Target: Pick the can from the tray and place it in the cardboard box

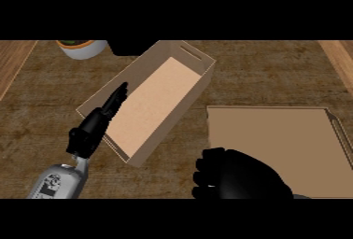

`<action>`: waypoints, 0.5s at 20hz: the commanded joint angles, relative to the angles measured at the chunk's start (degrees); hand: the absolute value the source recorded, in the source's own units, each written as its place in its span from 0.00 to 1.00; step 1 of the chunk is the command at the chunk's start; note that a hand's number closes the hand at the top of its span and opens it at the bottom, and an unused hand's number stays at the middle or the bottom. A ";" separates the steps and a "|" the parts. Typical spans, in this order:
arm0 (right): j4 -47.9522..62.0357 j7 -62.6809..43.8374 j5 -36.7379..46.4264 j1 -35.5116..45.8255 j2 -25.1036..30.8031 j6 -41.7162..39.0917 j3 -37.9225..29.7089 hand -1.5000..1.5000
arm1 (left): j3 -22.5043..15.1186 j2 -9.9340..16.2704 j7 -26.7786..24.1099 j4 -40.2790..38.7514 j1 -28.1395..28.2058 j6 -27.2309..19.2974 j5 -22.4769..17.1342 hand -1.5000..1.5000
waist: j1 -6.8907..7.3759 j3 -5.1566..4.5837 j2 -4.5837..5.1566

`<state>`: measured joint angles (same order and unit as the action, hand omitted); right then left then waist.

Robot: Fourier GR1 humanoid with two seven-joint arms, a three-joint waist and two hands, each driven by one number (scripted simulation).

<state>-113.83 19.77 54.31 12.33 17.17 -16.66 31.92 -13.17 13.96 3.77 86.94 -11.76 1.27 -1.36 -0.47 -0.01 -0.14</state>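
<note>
Brown mottled counter (276, 74), cardboard box (148, 105), tray (276, 149), white pot (84, 48)

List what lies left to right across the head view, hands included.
Left hand → cardboard box → right hand → tray. The white pot at the top left overlaps the left hand's span, so it is left out of the order.

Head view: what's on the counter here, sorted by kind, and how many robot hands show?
Cardboard box: 1
Tray: 1
White plant pot, cut by the top edge: 1
Robot hands: 2, left hand and right hand
No can shows.
Total: 5
</note>
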 commanded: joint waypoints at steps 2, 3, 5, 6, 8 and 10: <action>-12.68 -5.30 -11.05 1.33 -2.67 -11.10 -6.58 1.00 | -0.42 -1.66 1.44 -1.42 -2.32 -0.47 1.55 0.50 | -0.09 -0.03 0.02; -13.76 -5.49 -10.88 -1.00 -2.92 -9.46 -7.04 1.00 | 1.75 0.95 0.45 1.05 0.20 1.70 -0.19 0.50 | 0.25 -0.01 -0.01; -17.30 -9.79 -15.06 -0.03 -3.81 -13.11 -12.09 1.00 | 2.11 0.33 0.87 1.11 -0.39 1.72 -0.49 0.50 | 0.17 -0.02 0.01; -15.35 -10.81 -18.10 2.01 -4.75 -15.24 -14.81 1.00 | 2.04 0.35 1.00 0.37 -0.78 2.07 0.09 0.50 | 0.35 -0.02 0.10; -16.31 -13.81 -21.15 2.52 -5.11 -18.01 -17.99 1.00 | 1.26 -0.21 0.64 2.36 1.76 1.74 1.09 0.50 | 0.46 -0.01 0.06; -14.65 -20.49 -19.18 6.70 -9.71 -17.59 -15.36 1.00 | 0.64 -3.71 4.01 -1.31 -4.77 -0.49 2.92 0.50 | 0.26 -0.03 0.12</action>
<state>-127.96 6.97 37.51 15.31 11.44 -31.27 18.48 -12.32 12.53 4.89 87.37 -12.57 1.77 0.18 -0.19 -0.02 -0.09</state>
